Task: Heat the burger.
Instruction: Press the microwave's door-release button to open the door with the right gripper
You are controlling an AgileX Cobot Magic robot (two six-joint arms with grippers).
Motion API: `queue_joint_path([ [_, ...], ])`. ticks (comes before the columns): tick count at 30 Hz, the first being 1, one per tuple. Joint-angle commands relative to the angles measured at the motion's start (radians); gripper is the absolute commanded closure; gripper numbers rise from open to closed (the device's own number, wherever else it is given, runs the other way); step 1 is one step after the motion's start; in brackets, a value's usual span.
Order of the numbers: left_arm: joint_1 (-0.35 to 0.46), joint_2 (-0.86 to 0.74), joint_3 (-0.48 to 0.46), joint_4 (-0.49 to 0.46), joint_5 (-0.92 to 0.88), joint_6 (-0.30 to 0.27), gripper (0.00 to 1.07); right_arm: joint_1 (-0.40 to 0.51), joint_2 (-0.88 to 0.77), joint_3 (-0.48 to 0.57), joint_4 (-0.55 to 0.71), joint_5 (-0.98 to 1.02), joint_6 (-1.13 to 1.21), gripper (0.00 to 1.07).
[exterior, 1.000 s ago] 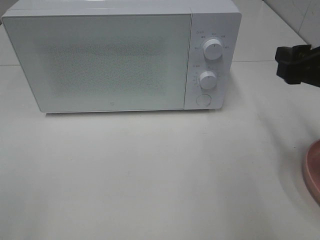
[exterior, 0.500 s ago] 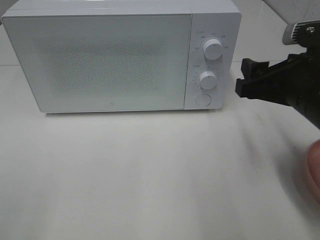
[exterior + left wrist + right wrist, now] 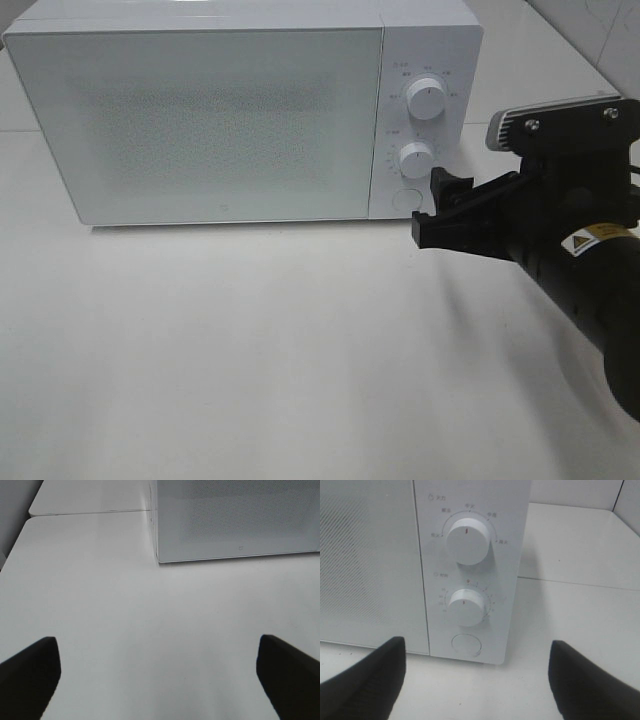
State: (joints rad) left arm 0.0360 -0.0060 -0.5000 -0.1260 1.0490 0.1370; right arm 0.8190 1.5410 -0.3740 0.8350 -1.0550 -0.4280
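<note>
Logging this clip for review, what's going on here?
The right gripper, open and empty, is poised at the microwave control panel, lined up with the round button below the two knobs. Its door is shut. The left gripper is open above the table, holding nothing. No burger is in view.

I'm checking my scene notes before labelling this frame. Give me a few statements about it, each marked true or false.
1. The microwave door is shut. True.
2. The right gripper holds the burger. False: its jaws are open and empty, and no burger is in view.
3. The right gripper is close to the control panel, near the round button. True.
4. The left gripper is shut. False: it is open, over bare table.
</note>
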Motion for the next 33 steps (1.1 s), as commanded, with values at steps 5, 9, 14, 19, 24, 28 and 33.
queue_joint_path([
  [5, 0.001, -0.023, 0.003, 0.0, -0.011, 0.001, 0.07, 0.062, 0.046, 0.002, 0.005, -0.025, 0.07, 0.32],
  [9, 0.001, -0.023, 0.003, 0.0, -0.011, 0.001, 0.07, 0.062, 0.068, 0.002, 0.005, -0.064, 0.177, 0.32],
  [14, 0.001, -0.023, 0.003, 0.0, -0.011, 0.001, 0.07, 0.062, 0.069, 0.002, 0.003, -0.087, 0.386, 0.34],
  [19, 0.001, -0.023, 0.003, 0.0, -0.011, 0.001, 0.07, 0.062, 0.069, 0.002, 0.001, -0.09, 0.647, 0.44],
  [24, 0.001, -0.023, 0.003, 0.0, -0.011, 0.001, 0.07, 0.062, 0.069, 0.002, 0.001, -0.09, 0.86, 0.57],
  [28, 0.001, -0.023, 0.003, 0.0, -0.011, 0.001, 0.07, 0.062, 0.069, 0.002, 0.001, -0.09, 1.111, 0.78],
  [33, 0.001, -0.023, 0.003, 0.0, -0.011, 0.001, 0.07, 0.062, 0.069, 0.002, -0.003, -0.073, 1.337, 0.91],
])
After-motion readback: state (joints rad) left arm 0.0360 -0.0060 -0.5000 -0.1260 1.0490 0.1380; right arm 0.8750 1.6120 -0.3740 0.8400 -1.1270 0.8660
